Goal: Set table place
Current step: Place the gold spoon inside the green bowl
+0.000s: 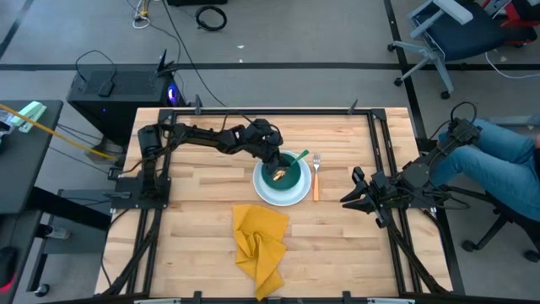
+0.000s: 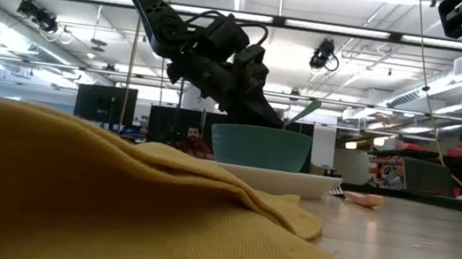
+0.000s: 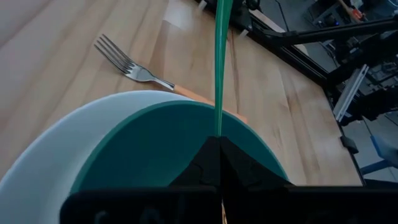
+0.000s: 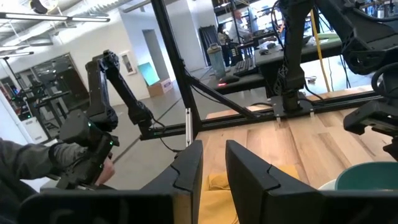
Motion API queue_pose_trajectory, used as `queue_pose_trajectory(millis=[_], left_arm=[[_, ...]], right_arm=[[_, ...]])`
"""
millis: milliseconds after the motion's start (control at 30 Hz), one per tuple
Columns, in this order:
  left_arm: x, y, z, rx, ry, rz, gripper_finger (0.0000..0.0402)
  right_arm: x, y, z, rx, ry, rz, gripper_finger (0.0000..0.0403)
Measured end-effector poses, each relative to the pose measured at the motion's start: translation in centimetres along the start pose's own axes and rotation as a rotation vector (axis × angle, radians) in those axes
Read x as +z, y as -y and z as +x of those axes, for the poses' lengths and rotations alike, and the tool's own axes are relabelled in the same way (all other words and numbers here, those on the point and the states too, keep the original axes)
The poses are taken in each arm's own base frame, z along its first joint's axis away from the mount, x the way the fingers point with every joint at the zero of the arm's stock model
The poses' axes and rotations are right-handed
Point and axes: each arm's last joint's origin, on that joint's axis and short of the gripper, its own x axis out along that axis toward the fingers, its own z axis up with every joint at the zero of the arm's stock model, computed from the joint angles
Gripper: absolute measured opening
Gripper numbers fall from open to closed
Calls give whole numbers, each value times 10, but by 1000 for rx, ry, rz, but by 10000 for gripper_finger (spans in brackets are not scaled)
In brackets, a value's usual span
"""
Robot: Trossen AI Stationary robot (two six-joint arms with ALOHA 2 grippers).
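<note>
A teal bowl [image 1: 292, 177] [image 2: 260, 147] sits on a white plate [image 1: 283, 198] [image 3: 56, 155] at the middle of the light-wood table [image 1: 194, 211]. My left gripper [image 1: 277, 167] [image 3: 217, 146] hangs over the bowl, shut on a green spoon [image 1: 301, 159] [image 2: 305, 111]. A fork [image 1: 316, 176] [image 3: 134, 65] with an orange handle lies flat just right of the plate. A crumpled yellow napkin [image 1: 260, 243] [image 2: 70, 198] lies near the table's front edge. My right gripper [image 1: 348, 201] [image 4: 213, 168] waits open near the right edge. My left gripper pinches the green spoon's thin handle [image 3: 218, 124] between its two shut fingers, coming from above at a slant over the bowl. The handle runs on past the fingertips, up and out over the bowl's right rim. The spoon's gold lower end shows inside the bowl.
Black rails [image 1: 384, 152] frame the table's edges. Bare wood lies left of the plate and between the fork and my right gripper. A person's legs [image 1: 498, 156] show beyond the right edge; a dark desk [image 1: 25, 160] and a black box [image 1: 118, 89] stand to the left.
</note>
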Motion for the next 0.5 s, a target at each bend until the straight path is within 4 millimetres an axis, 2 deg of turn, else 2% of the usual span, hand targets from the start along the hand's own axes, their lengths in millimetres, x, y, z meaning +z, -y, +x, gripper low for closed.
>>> queue_pose_trajectory(millis=[367, 500], left_arm=[[-10, -5, 8, 28, -32, -47, 0], [-8, -7, 7, 39, -13, -43, 0]], right_arm=[[0, 0, 0, -1, -4, -1, 77], [0, 0, 0, -1, -4, 0, 77]])
